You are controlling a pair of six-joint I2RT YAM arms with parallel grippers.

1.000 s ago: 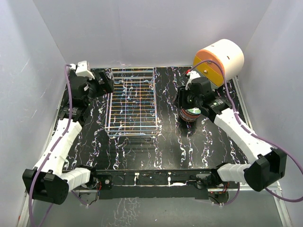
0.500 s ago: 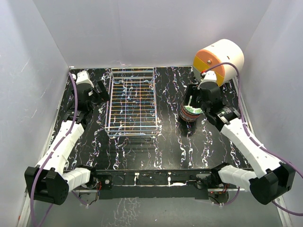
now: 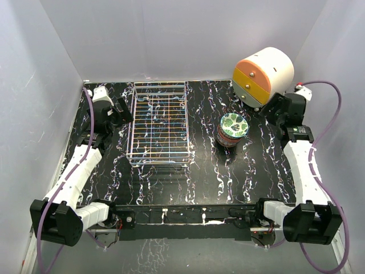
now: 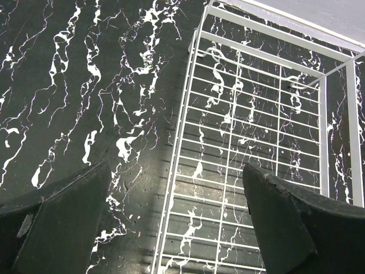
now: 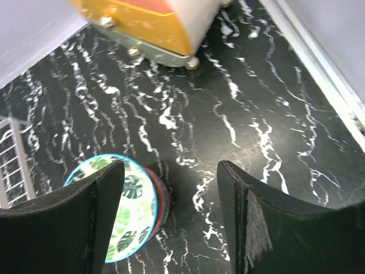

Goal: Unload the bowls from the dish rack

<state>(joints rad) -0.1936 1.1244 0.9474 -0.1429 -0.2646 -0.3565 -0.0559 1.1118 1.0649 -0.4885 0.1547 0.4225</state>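
See bowls (image 3: 231, 137) stacked in one pile on table (image 3: 199, 171), right of rack (image 3: 159, 123) & well apart from it. Can't count them from top view. See top bowl (image 3: 234, 124) mouth-up w/ green-leaf inside; red & dark sides showing below it. Find rack flat on table, left of centre, long side running near-to-far. See drawer unit (image 3: 263, 69), white w/ orange front, at far right corner, beyond pile & apart from it.

Find L gripper (image 4: 175, 171) spread wide, nothing btwn fingers, poised above rack's left rim; in top view, just beside rack's far-left part. Not touching wire.

Find R gripper (image 5: 168, 171) spread wide too, gripping nothing, above bare table btwn pile & table's right edge, close to drawer unit's front. In R wrist view, see pile at lower left, partly hidden behind one finger; drawer unit's orange front & small feet along top.
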